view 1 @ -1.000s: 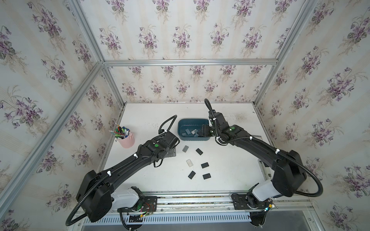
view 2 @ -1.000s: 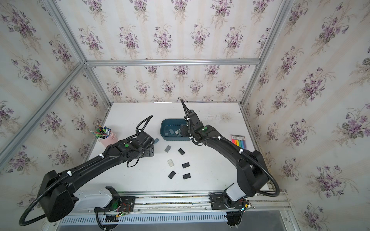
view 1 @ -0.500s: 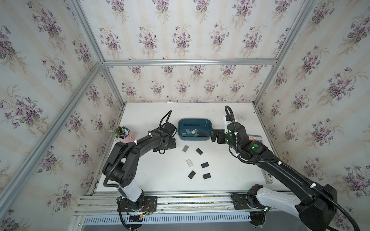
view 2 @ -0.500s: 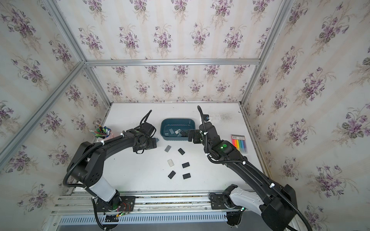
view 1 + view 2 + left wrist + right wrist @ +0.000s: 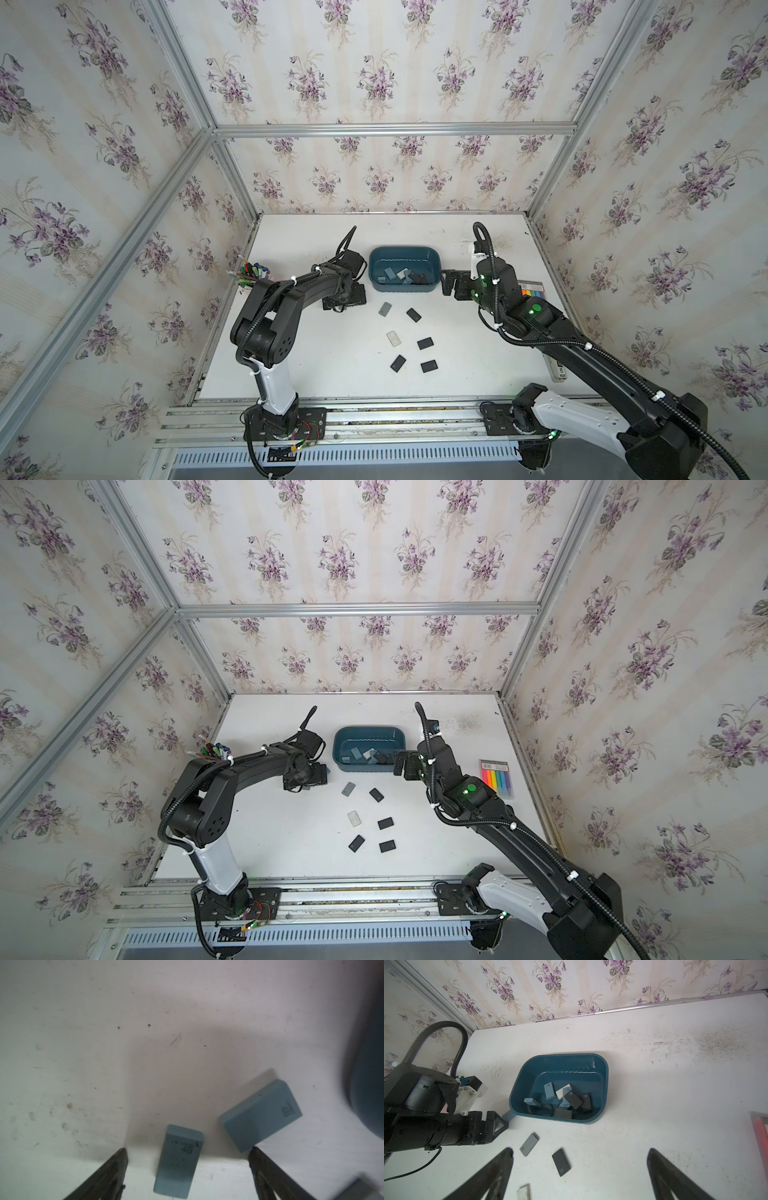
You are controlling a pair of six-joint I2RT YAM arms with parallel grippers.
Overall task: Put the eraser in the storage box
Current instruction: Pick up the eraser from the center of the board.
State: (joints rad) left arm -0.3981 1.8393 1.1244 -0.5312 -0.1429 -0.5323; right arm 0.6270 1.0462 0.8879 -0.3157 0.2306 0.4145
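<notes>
A blue-grey eraser (image 5: 178,1161) stamped "4B" lies flat on the white desk (image 5: 316,357), outside the storage box (image 5: 405,248). It sits between the spread fingers (image 5: 122,1155) of the left end effector (image 5: 187,1149), which is released and touches neither side of it. A second eraser (image 5: 259,1114) of the same colour lies just beside it at an angle, close to one fingertip, with the blurred teal wall of the box beyond.

In both top views the left end effector (image 5: 345,297) is low over the desk beside one short end of the box. The right end effector (image 5: 451,284) is near the opposite short end, its fingers wide apart and empty in the right wrist view.

Inside the box, a heap of erasers (image 5: 566,1101) in blue, black and white rests on the floor of the tub.

Nearer the robot's base, six loose erasers are scattered: one grey (image 5: 385,309), one white (image 5: 393,338) and four black (image 5: 424,343).

A cup of pens (image 5: 251,274) stands at the left arm's edge of the desk. A pack of coloured markers (image 5: 496,777) lies at the right arm's edge.
</notes>
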